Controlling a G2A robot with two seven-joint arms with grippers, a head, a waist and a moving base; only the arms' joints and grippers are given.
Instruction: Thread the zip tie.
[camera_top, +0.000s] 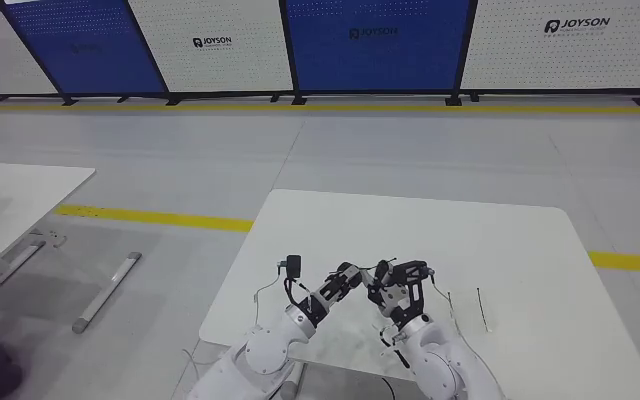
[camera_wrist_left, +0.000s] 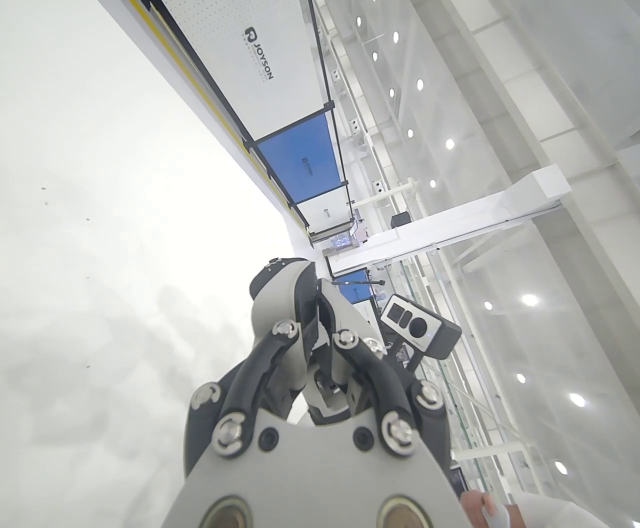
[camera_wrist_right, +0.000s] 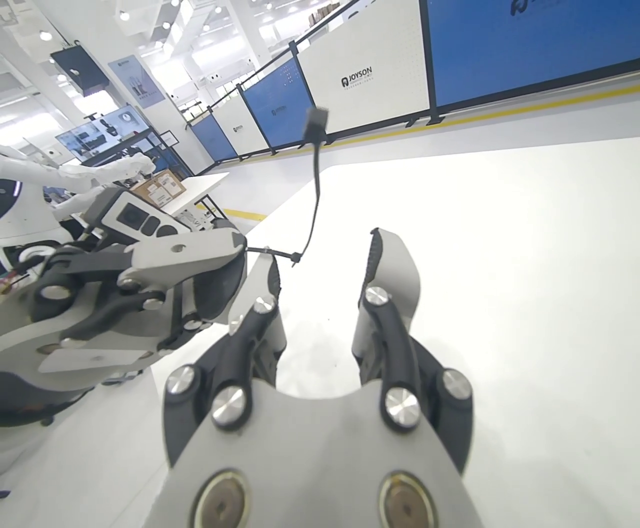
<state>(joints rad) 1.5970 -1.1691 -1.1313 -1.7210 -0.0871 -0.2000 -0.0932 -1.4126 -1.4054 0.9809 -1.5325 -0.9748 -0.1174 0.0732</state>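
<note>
- zip tie (camera_wrist_right: 313, 210): black and thin, held in the air, one end pinched at the tips of the left gripper (camera_wrist_right: 243, 252).
- A short stretch juts out from the left gripper to a small lump. There the strap bends and rises in a slight curve to a blocky end.
- Two thin dark strips (camera_top: 484, 310) lie flat, side by side, well to the right of the left gripper.
</note>
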